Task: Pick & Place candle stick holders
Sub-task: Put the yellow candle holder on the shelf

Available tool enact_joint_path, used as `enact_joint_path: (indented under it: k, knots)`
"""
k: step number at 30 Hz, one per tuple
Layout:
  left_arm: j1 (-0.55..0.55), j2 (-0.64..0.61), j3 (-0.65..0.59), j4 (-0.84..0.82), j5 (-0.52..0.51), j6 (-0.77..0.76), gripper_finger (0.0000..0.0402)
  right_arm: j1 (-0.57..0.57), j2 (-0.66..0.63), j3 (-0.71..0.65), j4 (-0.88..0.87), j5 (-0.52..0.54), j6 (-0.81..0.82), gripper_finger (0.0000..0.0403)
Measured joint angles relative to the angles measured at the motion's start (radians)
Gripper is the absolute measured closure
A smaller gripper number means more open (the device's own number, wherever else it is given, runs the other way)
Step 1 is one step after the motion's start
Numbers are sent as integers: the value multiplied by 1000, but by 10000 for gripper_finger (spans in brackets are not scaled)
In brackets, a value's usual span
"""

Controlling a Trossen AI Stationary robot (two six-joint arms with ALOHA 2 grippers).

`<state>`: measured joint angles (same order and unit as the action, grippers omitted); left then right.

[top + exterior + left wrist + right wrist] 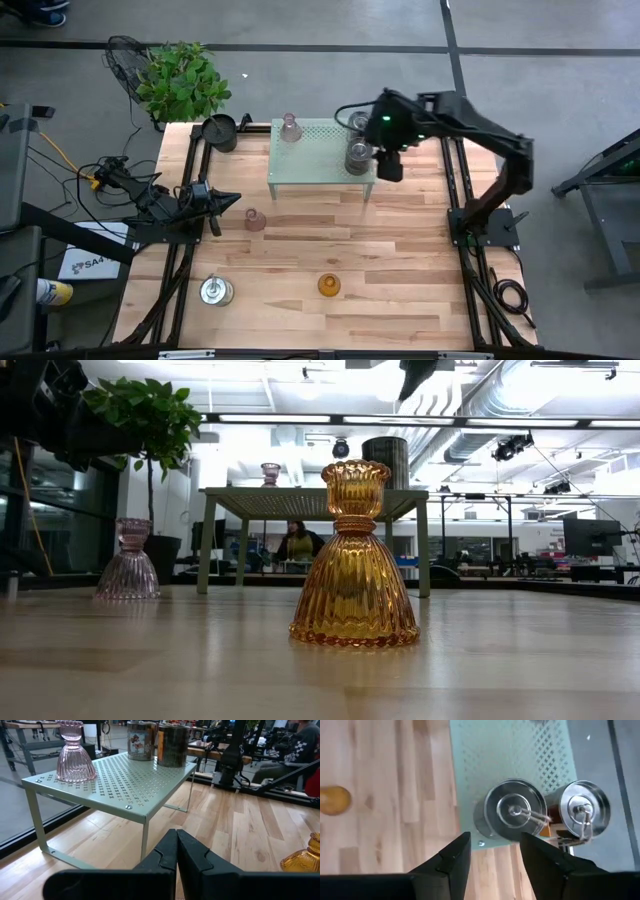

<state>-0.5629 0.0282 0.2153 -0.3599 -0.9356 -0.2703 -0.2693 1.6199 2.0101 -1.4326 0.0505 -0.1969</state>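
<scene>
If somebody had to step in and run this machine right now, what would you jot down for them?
Right tool: open, holding nothing, above the front right corner of the pale green perforated metal shelf, over a squat silvery metal holder standing there.
Left tool: shut, empty, waiting at the table's left side.
On the shelf: two silvery metal holders, the second beside the first, and one pale pink ribbed glass holder.
On the wooden table: a second pink glass holder, a third silvery holder, the amber ribbed glass holder.
Done: apparently three shelved. Left: probably the three on the table.
</scene>
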Motion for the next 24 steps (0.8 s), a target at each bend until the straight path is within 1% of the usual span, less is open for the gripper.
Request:
enact_joint_path:
  k: [3,6,8,12,14,16,20,24]
  knots:
    - [0,0,0,-6,0,0,401,33,-69,-23,1,-6,40,237]
    - [0,0,0,-8,0,0,401,82,-168,-125,36,3,73,237]
    - [0,0,0,-8,0,0,401,125,-258,-246,117,24,97,237]
    - [0,0,0,-9,4,2,401,235,-457,-566,398,66,162,237]
    - [0,0,0,-10,30,-3,401,294,-549,-728,556,88,193,237]
    - [0,0,0,-11,82,-24,401,349,-623,-871,689,118,213,237]
    - [0,0,0,-5,179,-76,401,433,-727,-1107,884,202,233,237]
    - [0,0,0,3,205,-174,401,481,-780,-1283,1052,275,232,237]
